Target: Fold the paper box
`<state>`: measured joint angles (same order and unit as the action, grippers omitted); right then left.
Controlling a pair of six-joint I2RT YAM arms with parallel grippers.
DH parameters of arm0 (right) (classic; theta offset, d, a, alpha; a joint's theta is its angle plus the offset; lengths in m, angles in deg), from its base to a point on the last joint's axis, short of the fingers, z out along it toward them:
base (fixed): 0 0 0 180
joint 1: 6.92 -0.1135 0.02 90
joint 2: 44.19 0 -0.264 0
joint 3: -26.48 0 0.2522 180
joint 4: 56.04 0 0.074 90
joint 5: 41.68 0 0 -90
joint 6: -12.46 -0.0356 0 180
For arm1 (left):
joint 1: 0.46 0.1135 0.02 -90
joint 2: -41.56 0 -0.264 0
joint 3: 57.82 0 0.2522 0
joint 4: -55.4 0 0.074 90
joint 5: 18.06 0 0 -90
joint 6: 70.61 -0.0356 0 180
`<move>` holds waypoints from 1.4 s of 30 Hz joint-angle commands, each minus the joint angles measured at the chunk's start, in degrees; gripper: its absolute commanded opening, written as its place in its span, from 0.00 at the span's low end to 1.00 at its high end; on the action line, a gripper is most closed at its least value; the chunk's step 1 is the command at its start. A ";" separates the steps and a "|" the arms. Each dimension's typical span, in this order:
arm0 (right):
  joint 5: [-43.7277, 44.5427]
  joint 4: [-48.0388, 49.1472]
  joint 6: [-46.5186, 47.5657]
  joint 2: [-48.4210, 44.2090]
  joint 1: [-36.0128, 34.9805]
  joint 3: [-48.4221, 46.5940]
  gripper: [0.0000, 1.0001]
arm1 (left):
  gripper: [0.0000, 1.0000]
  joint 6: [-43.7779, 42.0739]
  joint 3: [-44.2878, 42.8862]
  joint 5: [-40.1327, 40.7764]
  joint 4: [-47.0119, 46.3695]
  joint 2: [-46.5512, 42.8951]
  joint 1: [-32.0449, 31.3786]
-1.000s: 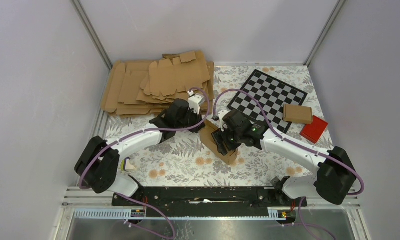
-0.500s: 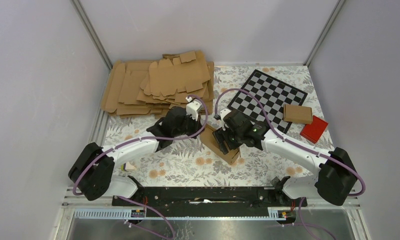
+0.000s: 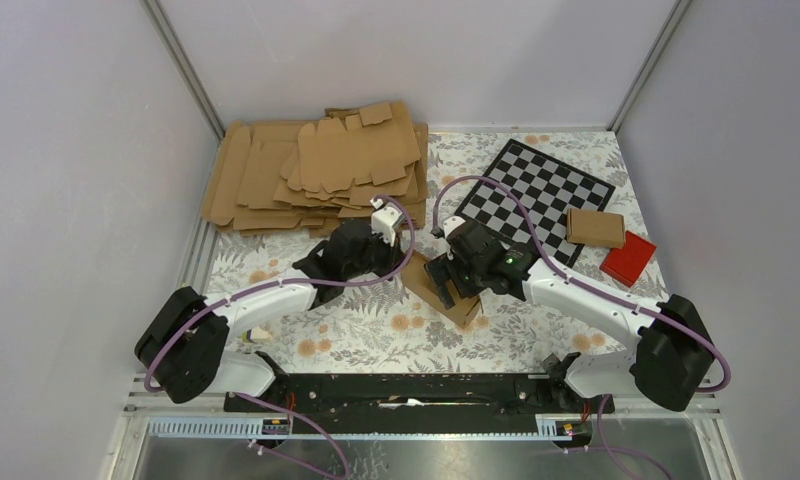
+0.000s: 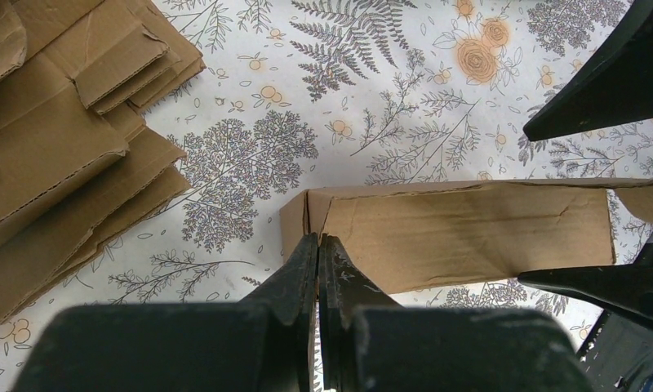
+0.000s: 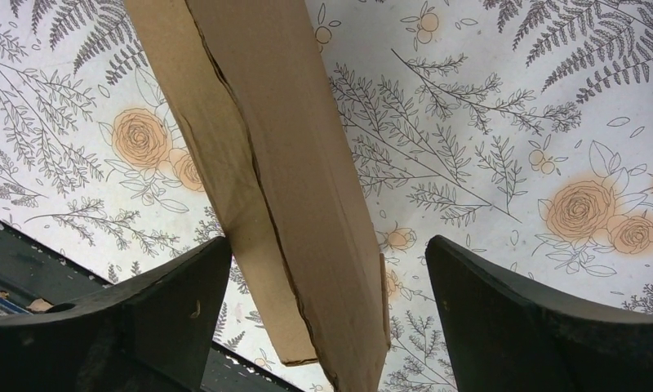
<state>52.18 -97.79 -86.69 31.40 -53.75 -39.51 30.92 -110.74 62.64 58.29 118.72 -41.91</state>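
The paper box (image 3: 438, 291) is a slim brown carton lying on the floral cloth between my two grippers. My right gripper (image 3: 450, 279) hangs over it, open. In the right wrist view the paper box (image 5: 282, 163) runs between the spread fingers (image 5: 511, 310), close to the left one, with a wide gap on the right. My left gripper (image 4: 319, 238) is shut on the edge of the paper box. Its tips rest at the left end of the paper box (image 4: 470, 233). In the top view the left gripper (image 3: 400, 262) sits just left of the carton.
A thick stack of brown card sheets (image 3: 316, 165) fills the back left; its edge (image 4: 54, 122) lies close to my left gripper. A checkerboard (image 3: 541, 190), a small brown carton (image 3: 594, 227) and a red block (image 3: 628, 258) lie at the right.
My right gripper has opened wider around the paper box. The left arm has shifted a little nearer and to the left, still shut. The box has stayed in place.
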 commanded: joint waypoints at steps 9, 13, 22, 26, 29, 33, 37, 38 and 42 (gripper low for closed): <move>0.68 -3.67 -5.87 -4.94 0.28 -2.85 1.00 | 0.00 1.77 1.66 3.15 -0.18 1.39 -1.86; 6.25 -9.15 -11.92 -6.49 0.38 -3.09 1.00 | 0.00 2.46 1.24 5.24 0.62 1.35 -3.29; 11.41 -16.76 -19.64 -10.39 1.65 -2.72 0.73 | 0.00 4.44 -0.38 6.92 1.94 2.41 -4.85; 10.32 -16.29 -20.33 -11.60 3.37 -0.42 0.61 | 0.00 4.55 -1.35 6.58 2.72 3.43 -5.11; 8.03 -15.33 -20.44 -12.31 4.90 1.02 0.54 | 0.00 4.38 -2.09 6.91 3.51 3.87 -5.39; 6.63 -14.08 -20.97 -12.69 6.16 2.74 0.52 | 0.00 4.38 -2.08 7.27 3.72 3.53 -5.55; 4.03 -12.84 -21.72 -12.49 7.53 3.88 0.46 | 0.00 4.30 -2.47 7.28 4.13 3.43 -5.65; 3.14 -12.46 -22.18 -12.56 7.83 4.04 0.44 | 0.00 4.23 -2.58 7.34 4.32 3.43 -5.70; 0.40 -10.67 -25.57 -13.37 9.01 3.89 0.34 | 0.00 4.12 -2.59 7.53 4.48 3.04 -5.81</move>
<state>56.09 -111.34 -108.22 19.73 -46.08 -35.49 34.68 -112.18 69.63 58.90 121.46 -47.15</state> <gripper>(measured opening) 0.386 0.013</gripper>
